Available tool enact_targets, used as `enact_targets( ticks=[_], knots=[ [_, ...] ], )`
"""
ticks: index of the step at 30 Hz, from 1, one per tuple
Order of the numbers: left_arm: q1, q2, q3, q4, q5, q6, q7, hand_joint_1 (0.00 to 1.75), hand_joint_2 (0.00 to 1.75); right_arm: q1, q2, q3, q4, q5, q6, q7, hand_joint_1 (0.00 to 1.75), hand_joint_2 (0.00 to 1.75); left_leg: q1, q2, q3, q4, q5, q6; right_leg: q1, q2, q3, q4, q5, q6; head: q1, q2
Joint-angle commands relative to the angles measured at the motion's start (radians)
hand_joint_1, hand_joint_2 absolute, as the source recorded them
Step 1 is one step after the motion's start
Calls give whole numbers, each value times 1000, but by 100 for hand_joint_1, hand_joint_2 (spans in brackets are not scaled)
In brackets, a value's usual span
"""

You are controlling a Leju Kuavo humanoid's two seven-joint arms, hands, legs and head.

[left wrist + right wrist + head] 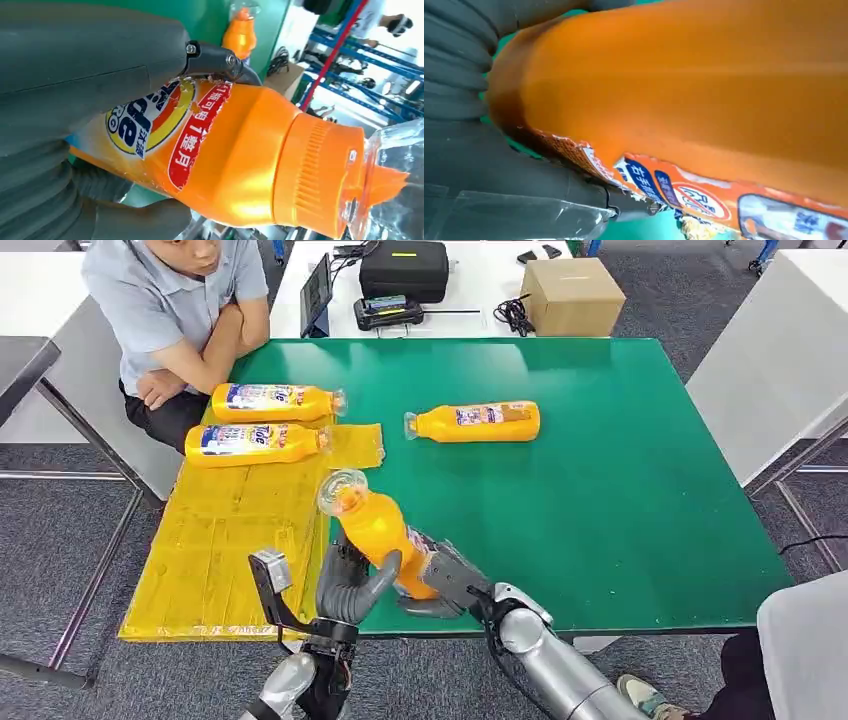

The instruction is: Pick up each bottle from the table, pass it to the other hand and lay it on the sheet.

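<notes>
- Green table: centre and right of frame, wide bare stretch on its right half out to the right and near edges.
- Yellow sheet: lower left, draped over the table's left edge; its lower part is bare.
- Two bottles on the sheet: upper left, lying side by side, caps pointing right, near the sheet's top edge.
- Lone bottle: on the table above centre, lying flat, cap pointing left, well apart from the others.
- Held bottle: lower centre, tilted, clear cap up-left, just past the sheet's right edge.
- Left hand: fingers wrapped around the held bottle's body.
- Right hand: open at the same bottle's base end from the right.
- Person: seated upper left, arms at the table corner.
</notes>
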Motion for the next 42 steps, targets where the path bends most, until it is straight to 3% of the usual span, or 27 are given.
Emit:
enact_targets(
  ticks=[1, 4, 5, 12, 13, 16, 18, 19, 21, 24, 26, 31, 35, 37, 42],
  knots=[
    [-25, 31, -18, -49, -144, 111, -50, 175, 175, 12, 8, -61, 76, 18, -63, 8, 0, 0, 1, -1, 2, -1, -1, -2, 1, -1, 3, -1, -1, -2, 0, 0],
    [2, 39, 7, -122, -312, 202, -103, 175, 175, 36, 28, -122, 77, 102, -204, 60, 0, 0, 1, 1, 2, 0, -1, -2, 1, 0, 2, -1, -1, -2, 0, 0],
    [8, 47, 21, -151, -353, 224, -105, 175, 175, 42, 37, -151, 78, 117, -244, 69, 0, 175, 2, 1, 3, 0, -2, -3, 2, 0, 4, -1, -1, -3, 0, 0],
    [31, 58, 102, -244, -354, 146, -60, 175, 175, 58, 77, -279, 73, 145, -320, 85, 0, 175, 1, 3, 1, 0, -1, -2, 1, 3, 1, 0, 0, -3, 0, 0],
    [25, 66, 98, -239, -452, 211, -98, 175, 175, 65, 81, -293, 64, 150, -325, 77, 0, 175, 2, 4, 2, 0, -2, -3, 2, 3, 2, 0, 0, -4, 0, 0],
    [25, 66, 98, -239, -452, 211, -98, 175, 175, 65, 81, -293, 64, 150, -325, 77, 0, 175, 2, 2, 2, 0, -1, -2, 2, 1, 2, 0, -1, -3, 0, 0],
    [7, 77, 89, -210, -610, 317, -124, 175, 175, 72, 81, -298, 51, 169, -332, 70, 0, 175, 2, 2, 2, 0, -2, -2, 2, 2, 2, 0, -1, -3, 0, 0],
    [3, 39, 182, -150, -1012, 412, -63, 175, 175, 71, 89, -310, 46, 184, -327, 53, 0, 175, 1, 1, 1, -1, -1, -2, 1, 0, 1, 0, 0, -2, 0, 0],
    [-10, 3, 289, -86, -1473, 412, 9, 175, 175, 57, 100, -321, 53, 192, -309, 49, 0, 175, 2, 2, 3, 0, -2, -3, 2, 1, 4, -1, -1, -3, 0, 0],
    [-45, -18, 357, 21, -1590, 412, 30, 175, 175, 43, 107, -319, 64, 198, -288, 45, 0, 175, 1, 2, 2, -1, 0, -2, 1, 2, 2, 0, 0, -2, 0, 0],
    [-81, -1, 340, 95, -1649, 412, 79, 175, 175, 44, 109, -318, 65, 199, -277, 42, 0, 175, 1, 1, 2, -1, 0, -2, 1, 0, 2, -1, 0, -2, 0, 0],
    [-297, 80, 287, 425, -1816, 412, 301, 175, 175, 8, 119, -298, 79, 180, -213, 18, 0, 175, 1, -1, 1, -1, 2, -3, 1, -2, 1, 0, 1, -3, 0, 0],
    [-311, 89, 297, 440, -1800, 412, 281, 175, 175, 4, 120, -295, 79, 180, -211, 18, 0, 175, 2, 2, 0, 0, 3, -3, 2, 1, 0, 1, 2, -2, 0, 0],
    [-354, 110, 262, 534, -1898, 412, 379, 175, 175, -2, 123, -290, 81, 173, -197, 12, 0, 175, 2, 1, 1, -1, 3, -3, 2, 0, 1, 1, 1, -2, 0, 0],
    [-437, 104, 252, 702, -1841, 328, 399, 175, 175, 12, 125, -286, 59, 160, -180, 15, 0, 175, 2, 0, 0, 0, 3, -3, 2, 0, 1, 2, 1, -2, 0, 0]
  ],
)
